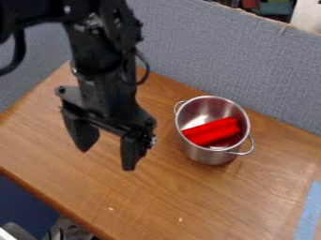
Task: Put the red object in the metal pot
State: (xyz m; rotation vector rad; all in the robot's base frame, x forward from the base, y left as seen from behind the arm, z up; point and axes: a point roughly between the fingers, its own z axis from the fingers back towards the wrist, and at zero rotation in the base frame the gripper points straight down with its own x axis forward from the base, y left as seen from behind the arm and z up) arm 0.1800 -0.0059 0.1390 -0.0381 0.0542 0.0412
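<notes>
The red object [213,130] lies inside the metal pot [213,150], a small shiny steel pot standing right of centre on the wooden table [189,197]. My gripper [108,148] hangs over the table to the left of the pot, its two black fingers [130,152] pointing down and spread apart. It is open with nothing between the fingers, and it stands apart from the pot.
A grey-blue partition wall [226,56] runs behind the table. The table's front edge falls away at the lower left, and its back edge lies close beyond the pot.
</notes>
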